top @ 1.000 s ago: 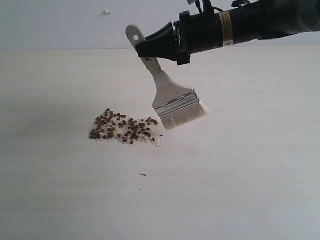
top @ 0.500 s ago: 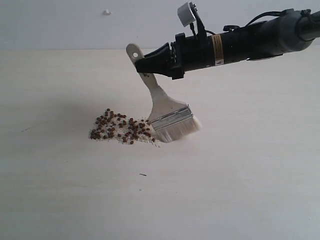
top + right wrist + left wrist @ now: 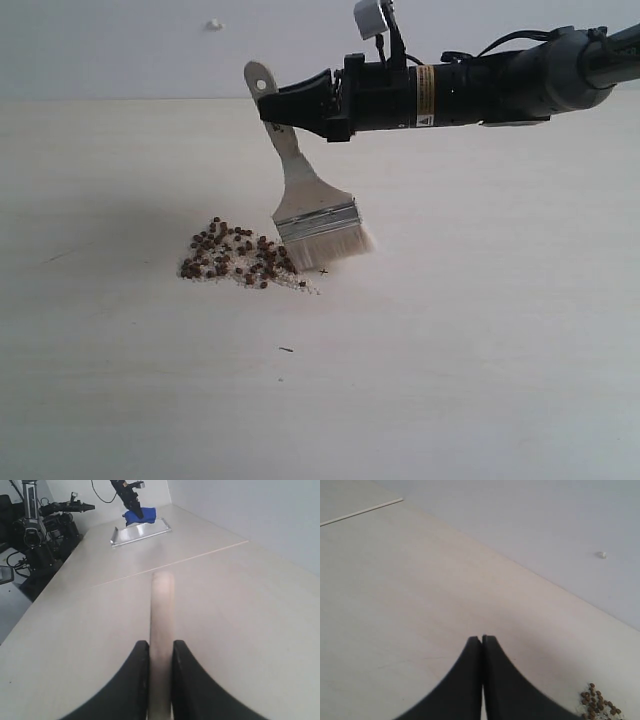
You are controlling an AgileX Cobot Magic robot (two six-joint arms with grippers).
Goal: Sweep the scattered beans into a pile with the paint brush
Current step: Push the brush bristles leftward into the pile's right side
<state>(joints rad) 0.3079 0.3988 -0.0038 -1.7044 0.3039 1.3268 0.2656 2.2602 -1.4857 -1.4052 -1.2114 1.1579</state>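
We record that the right pincer (image 3: 275, 108), clamped on the wide cream-handled, white-bristled paint brush (image 3: 300, 195), has lowered it against the pile (image 3: 235, 255) of reddish-brown beans (image 3: 262, 262), which we judge nearly gathered.

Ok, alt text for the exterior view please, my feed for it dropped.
The right gripper, reaching in from the right, holds a paint brush by its handle, tilted, with the white bristles down at the right edge of a pile of reddish-brown beans and pale crumbs on a pale table.
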